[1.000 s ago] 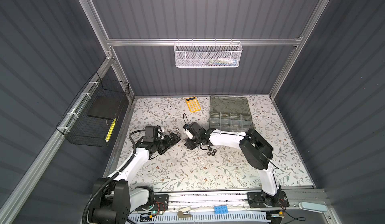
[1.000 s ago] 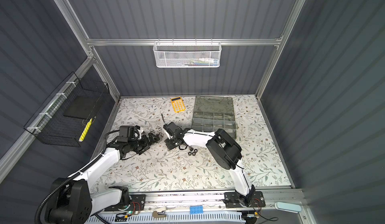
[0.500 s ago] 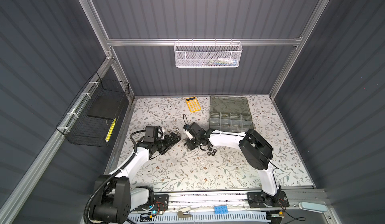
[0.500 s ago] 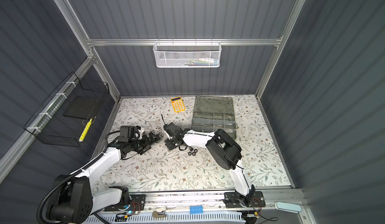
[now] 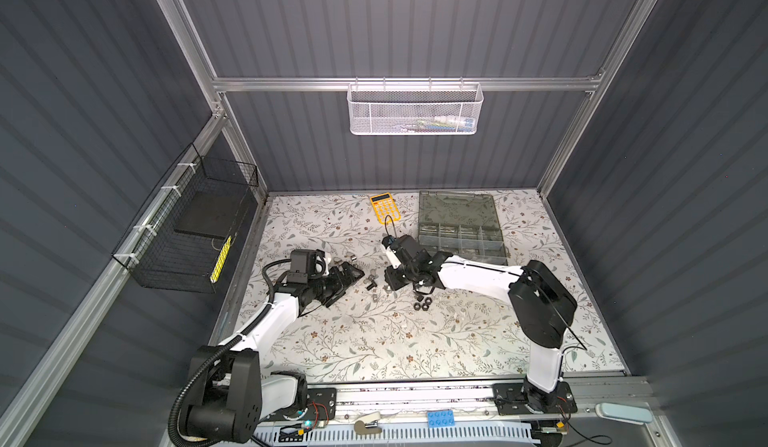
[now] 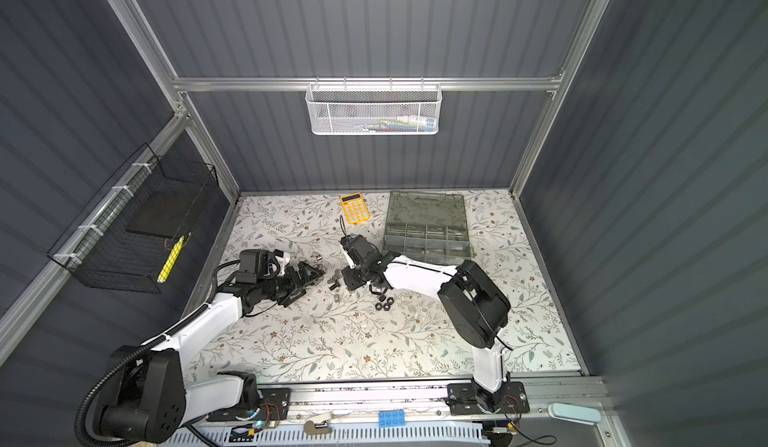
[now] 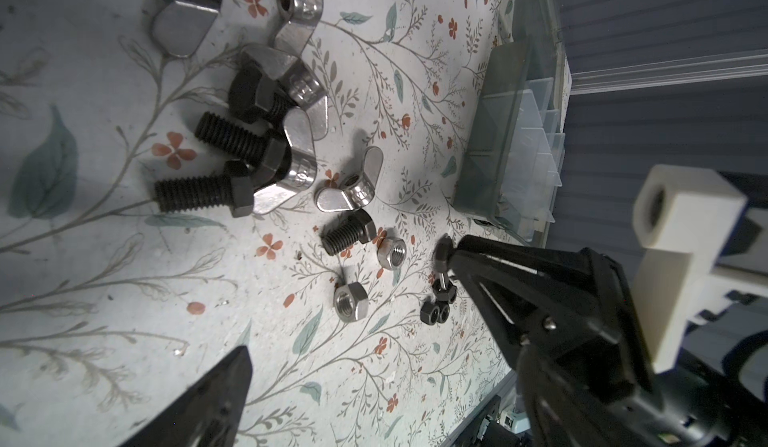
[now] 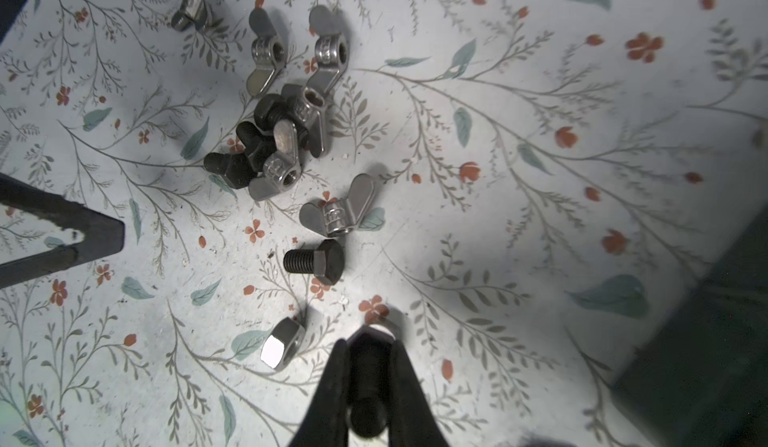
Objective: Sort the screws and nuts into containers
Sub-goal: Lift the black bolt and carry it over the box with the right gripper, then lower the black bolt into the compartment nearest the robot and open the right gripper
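Observation:
My right gripper (image 8: 365, 341) is shut on what looks like a black screw (image 7: 440, 253), low over the mat, in both top views (image 5: 391, 283) (image 6: 351, 282). A silver nut (image 8: 376, 325) lies just past its tips, another (image 8: 282, 343) beside it. A loose black screw (image 8: 316, 260), a winged nut (image 8: 336, 214) and a pile of screws and winged nuts (image 8: 274, 145) lie between the arms. My left gripper (image 7: 382, 366) (image 5: 353, 276) stands open beside the pile, holding nothing. Black nuts (image 5: 422, 302) cluster nearby. The containers (image 5: 461, 237) sit at the back right in the open grey box.
A yellow calculator (image 5: 385, 212) lies at the back, left of the organizer box. A white mesh basket (image 5: 415, 110) hangs on the back wall and a black wire basket (image 5: 191, 233) on the left wall. The two grippers stand close together.
The right gripper's jaws have closed. The right arm has moved up and to the right; the left arm has stayed almost where it was.

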Action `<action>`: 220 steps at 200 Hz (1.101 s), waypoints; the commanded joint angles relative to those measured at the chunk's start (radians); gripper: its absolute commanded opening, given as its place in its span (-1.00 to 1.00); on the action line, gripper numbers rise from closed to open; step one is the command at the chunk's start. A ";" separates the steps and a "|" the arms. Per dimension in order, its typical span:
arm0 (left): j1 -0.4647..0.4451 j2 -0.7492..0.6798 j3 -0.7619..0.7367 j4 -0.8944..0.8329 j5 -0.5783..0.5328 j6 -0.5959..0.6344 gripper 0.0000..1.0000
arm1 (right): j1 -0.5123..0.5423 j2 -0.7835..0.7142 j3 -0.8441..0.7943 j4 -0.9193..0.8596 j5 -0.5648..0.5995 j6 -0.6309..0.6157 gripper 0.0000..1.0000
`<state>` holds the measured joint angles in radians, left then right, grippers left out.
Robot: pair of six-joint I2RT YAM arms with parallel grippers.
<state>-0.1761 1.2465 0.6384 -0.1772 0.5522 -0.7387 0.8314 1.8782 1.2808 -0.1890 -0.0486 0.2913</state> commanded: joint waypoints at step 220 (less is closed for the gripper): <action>-0.432 0.562 0.665 0.097 -0.006 0.126 1.00 | -0.648 -0.386 -0.468 0.096 -0.056 0.246 -0.76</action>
<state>-0.6117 1.8317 1.3144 -0.1154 0.5255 -0.6823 0.2008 1.4693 0.8169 -0.1349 -0.0727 0.5129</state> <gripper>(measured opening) 0.997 0.152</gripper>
